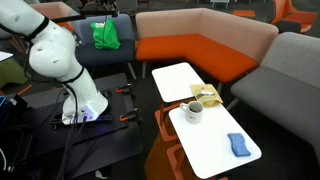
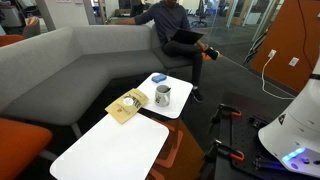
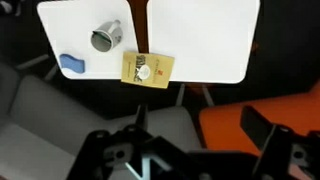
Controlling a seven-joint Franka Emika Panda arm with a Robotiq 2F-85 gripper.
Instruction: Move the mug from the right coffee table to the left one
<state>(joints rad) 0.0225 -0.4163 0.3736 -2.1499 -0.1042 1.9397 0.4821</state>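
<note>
Weighing the hazards first. The mug (image 3: 106, 37) stands upright on the loaded table (image 3: 62, 25), far below the gripper (image 3: 197, 140), so the whole descent is yet to be made. My judgement is that a poorly lined-up approach could tip the mug or shove it along the top instead of seating it between the fingers (image 3: 262, 140).

A blue pad (image 3: 72, 65) lies near the mug at about 7 o'clock in the wrist view. A tan packet (image 3: 147, 68) lies at about 4 o'clock, across the seam between the two tables. The straight line to the other table (image 3: 205, 35), off at 3 o'clock, passes close by that packet. A low carry could drag the packet or catch the mug's base on it.

The handle's direction is about 1 o'clock in the wrist view. If a finger lands on the handle, the mug could twist in the grip. Whether the mug holds liquid cannot be told; if it does, any tilt means a spill.

A person (image 2: 175, 25) sits on the sofa (image 2: 70, 60) at about 1 o'clock of the tables in an exterior view. They are well apart from the mug, but a wide swing of the arm should allow for them.

The hand shows dark at 6 o'clock of the wrist view. Its jaws are spread wide, with nothing between them and nothing touched.
</note>
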